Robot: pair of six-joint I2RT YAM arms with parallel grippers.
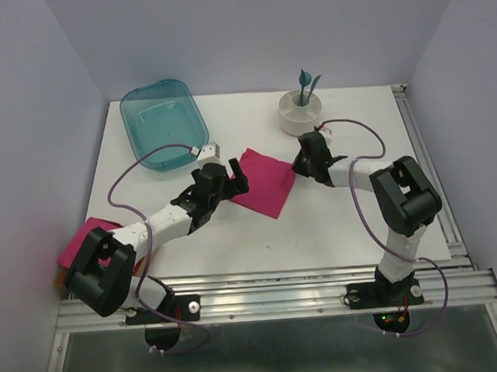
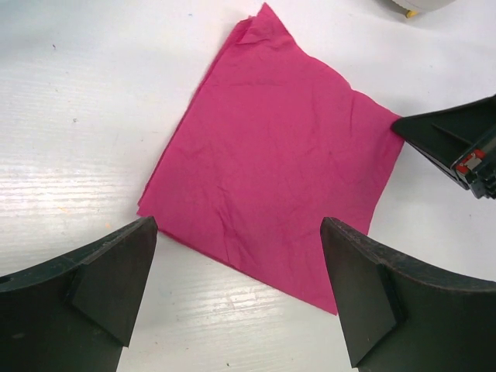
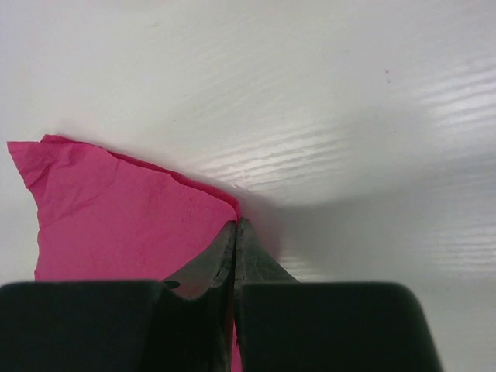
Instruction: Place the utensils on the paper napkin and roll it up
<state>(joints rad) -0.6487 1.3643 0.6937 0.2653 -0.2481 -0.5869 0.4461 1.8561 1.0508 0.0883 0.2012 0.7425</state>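
Overhead only: dark-teal utensils (image 1: pixel 307 85) upright in a white cup (image 1: pixel 299 115) at the table's (image 1: pixel 335 223) back. Magenta paper napkin (image 2: pixel 271 178) flat mid-table, under wide-spread left jaws. Right wrist close-up: right jaws clenched on its corner.

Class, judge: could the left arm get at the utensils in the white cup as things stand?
Probably not easily: the utensils stand in the white cup, and the right hand, shut on the paper napkin corner, sits right beside it, in the way of the open left hand.
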